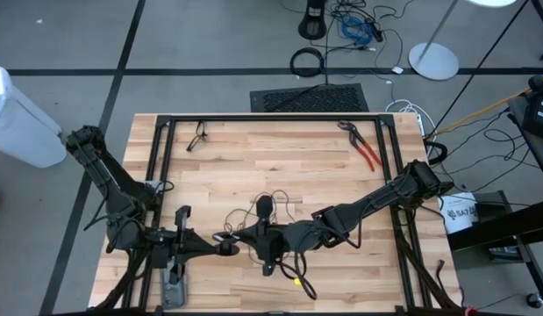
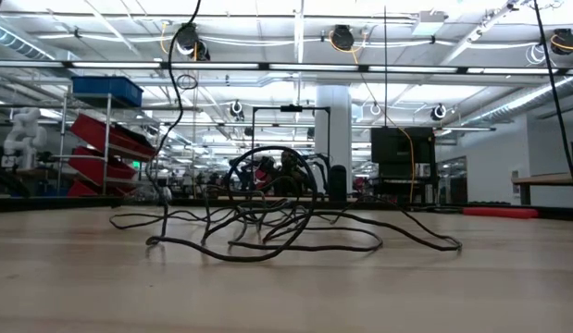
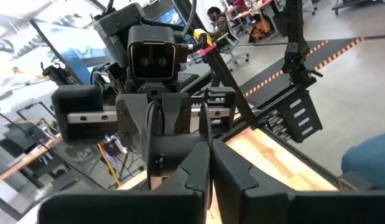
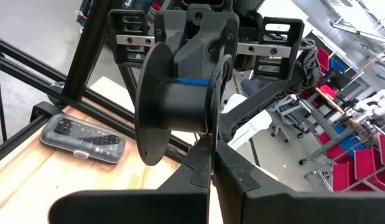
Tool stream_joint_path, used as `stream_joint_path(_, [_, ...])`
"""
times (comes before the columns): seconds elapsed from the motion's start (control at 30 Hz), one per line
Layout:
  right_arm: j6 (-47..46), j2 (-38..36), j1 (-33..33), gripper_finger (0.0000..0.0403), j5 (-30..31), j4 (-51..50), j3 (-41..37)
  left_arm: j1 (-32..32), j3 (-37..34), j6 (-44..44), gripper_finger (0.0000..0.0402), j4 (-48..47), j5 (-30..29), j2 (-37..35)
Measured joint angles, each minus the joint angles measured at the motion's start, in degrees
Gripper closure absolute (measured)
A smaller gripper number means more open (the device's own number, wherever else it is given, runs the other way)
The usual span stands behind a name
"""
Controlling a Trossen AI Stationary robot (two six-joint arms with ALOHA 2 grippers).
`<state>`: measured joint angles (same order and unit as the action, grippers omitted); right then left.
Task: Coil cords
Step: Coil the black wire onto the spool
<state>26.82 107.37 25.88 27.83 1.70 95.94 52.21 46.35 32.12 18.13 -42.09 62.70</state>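
Note:
Over the near middle of the table my two grippers meet tip to tip. My left gripper (image 1: pixel 220 247) points level toward the right and is shut on a black spool (image 4: pixel 173 102). My right gripper (image 4: pixel 211 155) faces it, shut on one flange of the spool. The thin black cord (image 2: pixel 267 227) lies in a loose tangle on the table below, with one strand (image 2: pixel 170 139) rising out of it toward the grippers. One end piece (image 1: pixel 296 283) rests near the front edge. My left gripper holds the spool level, from the table's left, clear of the table. Its fingers (image 4: pixel 198 37) pinch the spool's near flange; the spool hides their tips. My right gripper pinches the spool's other flange between its fingertips, coming level from the right. How far back it sits does not show.
Red-handled pliers (image 1: pixel 366 149) lie at the far right and a small black clip (image 1: pixel 196 136) at the far left. A grey flat case (image 4: pixel 83 140) lies by the near left corner. A black frame (image 1: pixel 271 117) rims the table.

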Motion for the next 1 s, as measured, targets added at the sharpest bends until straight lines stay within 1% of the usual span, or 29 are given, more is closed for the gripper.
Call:
stream_joint_path(0.3, [0.4, 0.0, 0.1, 0.0403, -0.5, 0.2, 0.0, 0.1, 0.0, -0.4, 0.0308, 0.0, 0.0, 0.0])
stream_joint_path(0.47, [0.9, -0.1, 0.3, 0.0402, 1.7, 0.1, 0.0, 0.6, 0.0, -0.3, 0.0282, 0.8, -0.4, 0.0])
stream_joint_path(0.67, [1.6, -0.7, 1.3, 0.0402, 2.3, -0.6, -0.1, 1.4, 0.0, -0.1, 0.0274, 0.9, -0.9, -0.1])
stream_joint_path(0.83, [1.6, -3.1, 3.0, 0.0402, 5.3, -2.6, -0.1, 2.2, 0.0, 0.2, 0.0273, 0.9, -2.8, -0.1])
stream_joint_path(1.0, [1.6, -5.0, 5.0, 0.0402, 5.6, -4.7, -0.1, 2.4, 0.0, 0.0, 0.0273, 1.1, -2.8, -0.1])
